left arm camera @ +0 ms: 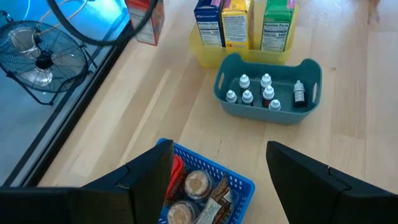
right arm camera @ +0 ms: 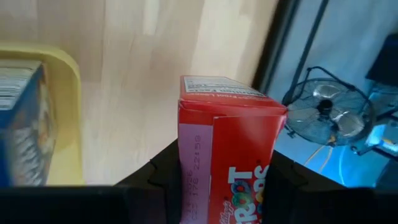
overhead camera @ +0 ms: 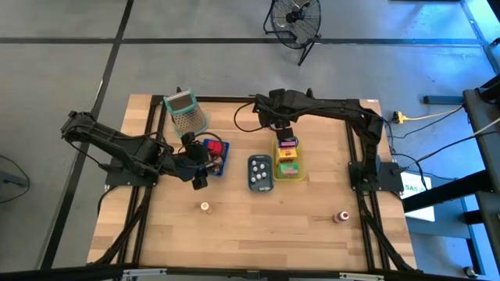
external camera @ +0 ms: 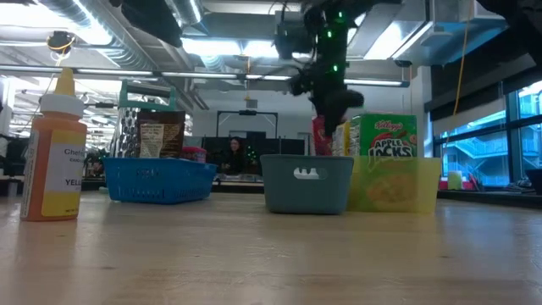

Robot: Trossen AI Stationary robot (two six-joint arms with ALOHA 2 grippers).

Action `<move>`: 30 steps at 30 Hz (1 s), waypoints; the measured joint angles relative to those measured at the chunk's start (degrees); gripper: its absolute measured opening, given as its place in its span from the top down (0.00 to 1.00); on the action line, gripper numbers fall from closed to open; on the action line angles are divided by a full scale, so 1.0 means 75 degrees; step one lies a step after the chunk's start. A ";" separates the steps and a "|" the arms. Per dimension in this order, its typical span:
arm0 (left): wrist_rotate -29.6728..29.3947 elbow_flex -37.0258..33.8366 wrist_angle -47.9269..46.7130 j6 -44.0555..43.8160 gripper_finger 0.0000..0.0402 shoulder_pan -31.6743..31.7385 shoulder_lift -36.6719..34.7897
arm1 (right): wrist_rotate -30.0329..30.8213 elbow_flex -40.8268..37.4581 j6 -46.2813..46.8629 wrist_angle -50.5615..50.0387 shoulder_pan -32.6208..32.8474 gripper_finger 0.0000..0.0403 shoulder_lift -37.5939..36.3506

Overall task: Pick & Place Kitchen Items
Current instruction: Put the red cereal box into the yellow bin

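1. Looking straight down from the high view, take the yellow tray (overhead camera: pixel 288 173) as the landmark. The right gripper (overhead camera: pixel 283 133) hangs just beyond the tray's far end, at the end where there still seems room for another carton; I judge it is bringing a carton to join the row already standing inside. The grey-blue tray (overhead camera: pixel 260 172) sits just beside the yellow one, the blue tray (overhead camera: pixel 216 156) lies farther off on that same side, and the left gripper (overhead camera: pixel 198 172) waits over the blue tray's near edge.

2. At table height in the low view, a green carton (external camera: pixel 389 136) stands upright in the yellow tray, likely so the boxes pack side by side. An arm comes down from above just behind the tray, with something red below it.

3. From the left wrist view, the left fingers (left arm camera: pixel 148 177) stand spread with nothing between them, above the blue tray. Across the table the yellow tray holds blue, yellow and green cartons in a row, and the red carton (left arm camera: pixel 148 22) hangs just beside it, outside the rim.

4. In the right wrist view, the right claw pinches the red carton squarely between its two dark fingers. The yellow tray's rim lies close alongside, and the carton is not yet over it.
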 joint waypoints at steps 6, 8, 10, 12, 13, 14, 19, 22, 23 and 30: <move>0.0013 0.0000 -0.0097 -0.0102 0.37 -0.0022 0.0000 | -0.0010 0.0885 0.0493 -0.1158 0.0138 0.64 -0.0012; 0.0009 0.0000 -0.0339 -0.0224 0.37 -0.0100 0.0000 | -0.0315 0.1018 0.0778 -0.1586 0.0138 0.64 -0.0012; 0.0006 0.0000 -0.0648 -0.0378 0.37 -0.0195 0.0000 | -0.0702 0.1040 0.1000 -0.1894 0.0138 0.64 -0.0012; -0.0093 0.0000 -0.0861 -0.0581 0.37 -0.0296 0.0000 | -0.0926 0.1040 0.1138 -0.2074 0.0155 0.64 -0.0012; -0.0189 -0.0003 -0.0902 -0.0644 0.37 -0.0343 0.0000 | -0.0924 0.1040 0.1194 -0.2084 0.0166 0.64 -0.0012; -0.0277 -0.0003 -0.0908 -0.0659 0.37 -0.0378 0.0000 | -0.0915 0.1040 0.1212 -0.2070 0.0176 0.64 -0.0012; -0.0438 -0.0003 -0.0906 -0.0692 0.37 -0.0523 0.0000 | -0.0651 0.1040 0.1218 -0.2125 0.0280 0.64 -0.0012; -0.0439 -0.0002 -0.0909 -0.0821 0.37 -0.0599 0.0000 | -0.0438 0.1040 0.1311 -0.2310 0.0383 0.64 -0.0012; -0.0439 -0.0003 -0.0909 -0.0857 0.37 -0.0615 0.0000 | -0.0403 0.1040 0.1342 -0.2348 0.0418 0.64 -0.0012; -0.0443 -0.0002 -0.0909 -0.0942 0.37 -0.0644 0.0000 | -0.0209 0.1198 0.1509 -0.2568 0.0670 0.64 -0.0019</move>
